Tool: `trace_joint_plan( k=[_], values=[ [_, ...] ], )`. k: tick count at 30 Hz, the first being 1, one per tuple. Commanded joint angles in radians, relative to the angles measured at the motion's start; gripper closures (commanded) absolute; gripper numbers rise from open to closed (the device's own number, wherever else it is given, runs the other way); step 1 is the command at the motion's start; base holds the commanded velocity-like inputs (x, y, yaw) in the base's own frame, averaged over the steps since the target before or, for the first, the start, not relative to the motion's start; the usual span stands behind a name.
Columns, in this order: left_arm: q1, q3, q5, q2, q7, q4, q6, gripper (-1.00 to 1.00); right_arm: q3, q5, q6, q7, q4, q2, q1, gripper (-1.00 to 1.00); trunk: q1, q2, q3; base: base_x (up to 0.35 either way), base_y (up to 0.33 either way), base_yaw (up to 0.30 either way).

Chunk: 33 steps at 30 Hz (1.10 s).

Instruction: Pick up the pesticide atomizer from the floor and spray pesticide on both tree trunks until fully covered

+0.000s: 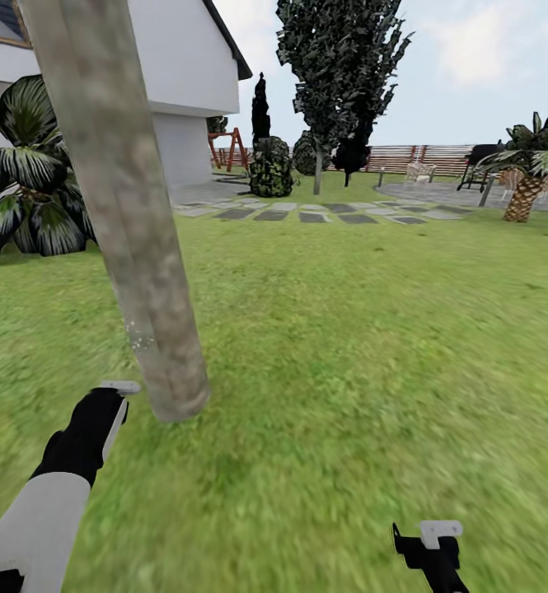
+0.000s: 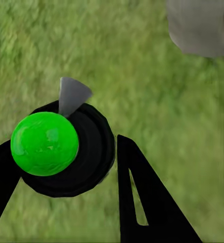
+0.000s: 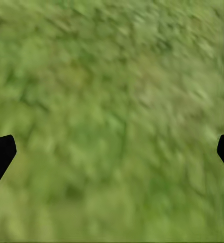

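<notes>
A thick grey-brown tree trunk [image 1: 133, 222] rises from the grass right in front of me at the left, with faint pale specks low on its bark. My left gripper [image 1: 100, 416] sits just left of its base. In the left wrist view the left gripper [image 2: 66, 167] is shut on the pesticide atomizer [image 2: 86, 152], a round black body with a shiny green ball and a grey nozzle; the trunk's base [image 2: 200, 25] lies beyond it. A second tree [image 1: 339, 74] stands far back. My right gripper [image 1: 428, 543] hangs open over bare grass, its fingertips [image 3: 0, 154] wide apart.
A white house [image 1: 175, 91] and a broad-leaved plant [image 1: 26, 181] stand at the left. Stepping stones [image 1: 306, 212], dark shrubs [image 1: 271, 167], a short palm [image 1: 525, 185] and a slatted fence [image 1: 422, 156] lie far ahead. Lawn [image 1: 372, 346] stretches to the right.
</notes>
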<state>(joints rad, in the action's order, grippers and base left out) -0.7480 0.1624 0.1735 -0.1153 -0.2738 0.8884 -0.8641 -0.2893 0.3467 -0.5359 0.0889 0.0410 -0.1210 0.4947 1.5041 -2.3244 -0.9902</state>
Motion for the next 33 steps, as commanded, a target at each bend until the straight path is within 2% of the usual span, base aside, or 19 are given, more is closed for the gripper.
trace_joint_plan(
  k=[1, 8, 15, 23, 28, 33],
  values=[
    [-0.001, 0.001, 0.007, 0.0, 0.002, 0.001, -0.006, 1.0, -0.004, 0.011, -0.002, 0.006, -0.002, 0.001, 0.001, -1.0, 0.0, 0.0, -0.001, 0.083, -0.275, 0.0],
    [-0.001, 0.002, 0.007, -0.001, 0.002, 0.003, -0.006, 1.0, -0.004, 0.011, -0.001, 0.006, -0.001, 0.002, 0.001, -1.0, 0.0, 0.0, -0.001, 0.042, -0.275, 0.017],
    [-0.001, 0.001, 0.008, -0.003, 0.002, 0.003, -0.007, 1.0, -0.004, 0.011, -0.001, 0.006, -0.003, 0.003, 0.001, -1.0, 0.0, 0.0, -0.001, -0.063, -0.24, 0.251],
    [-0.019, -0.008, 0.006, 0.003, 0.003, 0.003, -0.012, 1.0, -0.004, 0.011, -0.001, 0.006, -0.002, 0.003, 0.001, -1.0, 0.0, 0.0, -0.001, -0.038, -0.036, 0.275],
    [-0.096, -0.009, 0.004, 0.017, 0.005, -0.008, -0.017, 1.0, -0.004, 0.011, -0.001, 0.006, -0.001, 0.002, 0.001, -1.0, 0.0, 0.0, -0.001, -0.001, -0.001, 0.109],
    [-0.13, -0.009, 0.003, 0.019, 0.005, -0.011, -0.019, 1.0, -0.004, 0.011, -0.002, 0.006, -0.002, 0.0, 0.001, -1.0, 0.0, 0.0, -0.001, 0.0, 0.0, 0.008]
  ],
)
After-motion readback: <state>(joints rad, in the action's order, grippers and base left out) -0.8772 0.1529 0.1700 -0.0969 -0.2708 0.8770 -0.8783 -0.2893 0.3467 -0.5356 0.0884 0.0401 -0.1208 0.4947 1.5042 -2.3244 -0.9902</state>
